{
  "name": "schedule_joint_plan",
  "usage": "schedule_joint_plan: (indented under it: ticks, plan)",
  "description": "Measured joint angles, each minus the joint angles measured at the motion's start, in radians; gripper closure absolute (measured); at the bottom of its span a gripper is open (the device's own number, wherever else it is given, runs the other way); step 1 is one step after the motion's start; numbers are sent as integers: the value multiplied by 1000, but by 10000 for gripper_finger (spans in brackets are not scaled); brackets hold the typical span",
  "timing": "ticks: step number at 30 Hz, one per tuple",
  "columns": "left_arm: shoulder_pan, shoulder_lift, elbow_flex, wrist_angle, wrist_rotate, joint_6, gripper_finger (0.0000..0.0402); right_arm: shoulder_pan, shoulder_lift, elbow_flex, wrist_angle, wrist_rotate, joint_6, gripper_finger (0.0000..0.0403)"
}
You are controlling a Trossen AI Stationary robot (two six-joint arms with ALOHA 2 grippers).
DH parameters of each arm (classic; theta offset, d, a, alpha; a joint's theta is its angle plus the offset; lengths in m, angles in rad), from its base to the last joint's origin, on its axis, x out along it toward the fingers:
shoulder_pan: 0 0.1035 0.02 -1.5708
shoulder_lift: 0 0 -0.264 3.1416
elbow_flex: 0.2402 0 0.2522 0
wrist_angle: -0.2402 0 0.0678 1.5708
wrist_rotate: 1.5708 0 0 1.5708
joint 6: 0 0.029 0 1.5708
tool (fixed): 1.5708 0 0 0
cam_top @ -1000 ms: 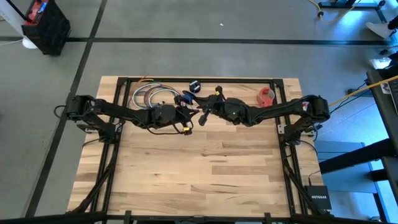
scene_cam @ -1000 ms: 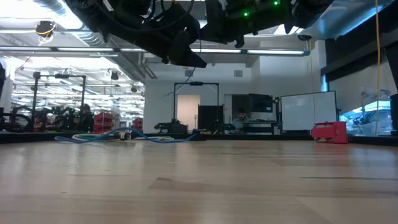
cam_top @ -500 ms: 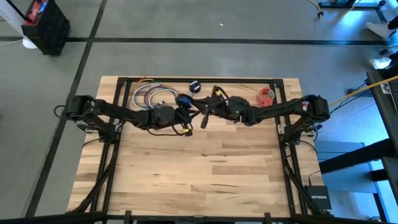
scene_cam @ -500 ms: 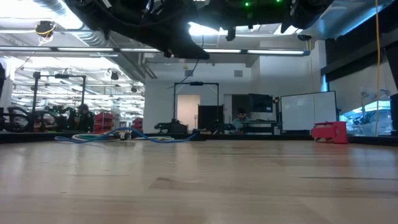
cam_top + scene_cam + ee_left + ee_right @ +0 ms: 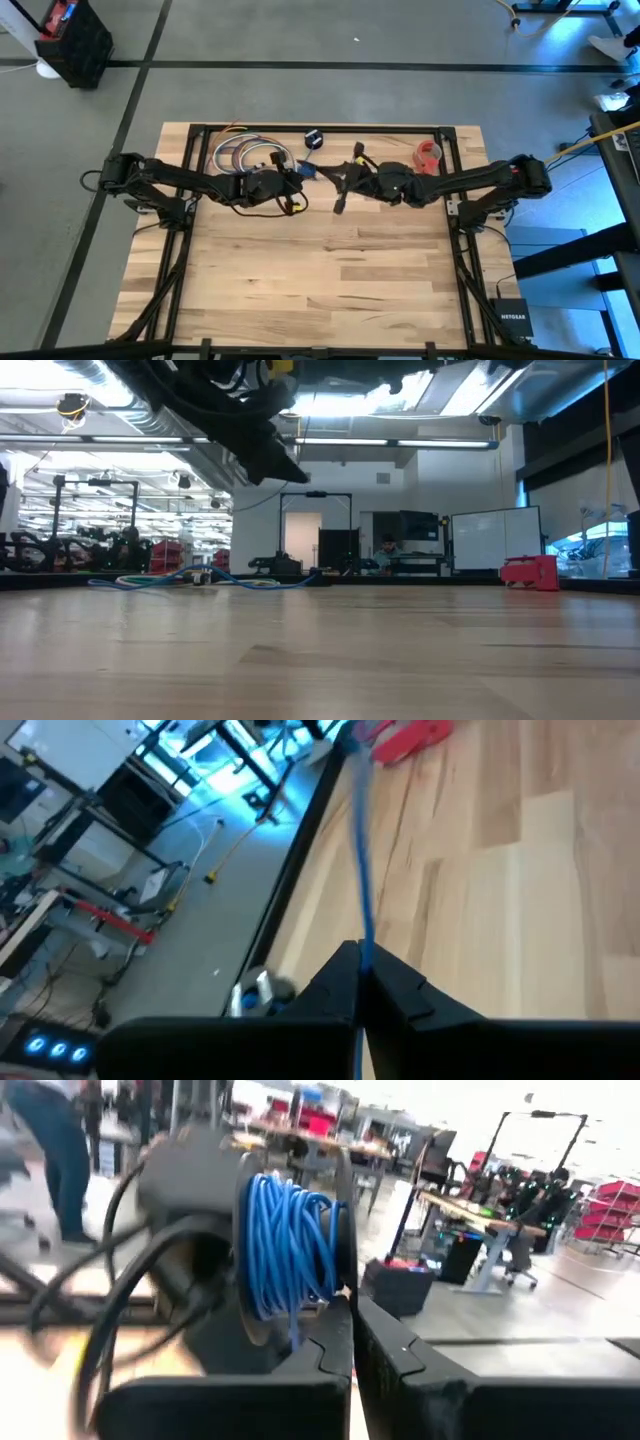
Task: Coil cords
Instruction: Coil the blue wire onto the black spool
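Observation:
A thin blue cord (image 5: pixel 362 870) is wound in several turns on a black spool (image 5: pixel 290 1240) held up between my two arms, above the table's far middle (image 5: pixel 305 170). My left gripper (image 5: pixel 358 960) is shut on the free run of the cord; it also shows in the high view (image 5: pixel 297 178). My right gripper (image 5: pixel 350 1315) is shut at the spool's rim and shows in the high view (image 5: pixel 331 179) just right of the coil. Both are lifted off the table. My left gripper pinches the blue cord (image 5: pixel 363 948) between its two shut fingers. From there the cord runs straight and taut up to the spool at my right gripper. My right gripper's shut fingertips (image 5: pixel 335 1315) meet on the edge of the spool's flange (image 5: pixel 343 1275), edge-on to the fingers. The spool stands lifted clear, its wound cord beside the fingers; the pinch itself is hidden by the fingers.
A bundle of thicker coloured cables (image 5: pixel 245 155) lies at the far left, also in the low view (image 5: pixel 200 578). A small black object (image 5: pixel 313 138) lies by the far rail. A red object (image 5: pixel 428 153) sits at the far right. Bare wood spreads toward the near edge (image 5: pixel 320 270).
My right arm has moved a little toward the near edge and turned about its wrist, rising out of the low view. The blue coil has shifted a little toward the near edge. My left arm has tipped slightly.

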Motion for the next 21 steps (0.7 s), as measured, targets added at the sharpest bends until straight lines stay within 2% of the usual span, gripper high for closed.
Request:
schedule_joint_plan:
  ticks: [4,12,18,21]
  plan:
    - [1,-53,-1,-78,-13,9,401,15,-30,0,-113,39,-20,397]
    - [32,-226,-1,-263,-43,-19,401,11,-37,1,-274,31,-73,397]
    - [73,-368,-1,-275,-39,-77,401,-19,-8,2,-284,38,-96,397]
    - [84,-410,-1,-276,-4,-121,401,-50,11,4,-265,49,-74,397]
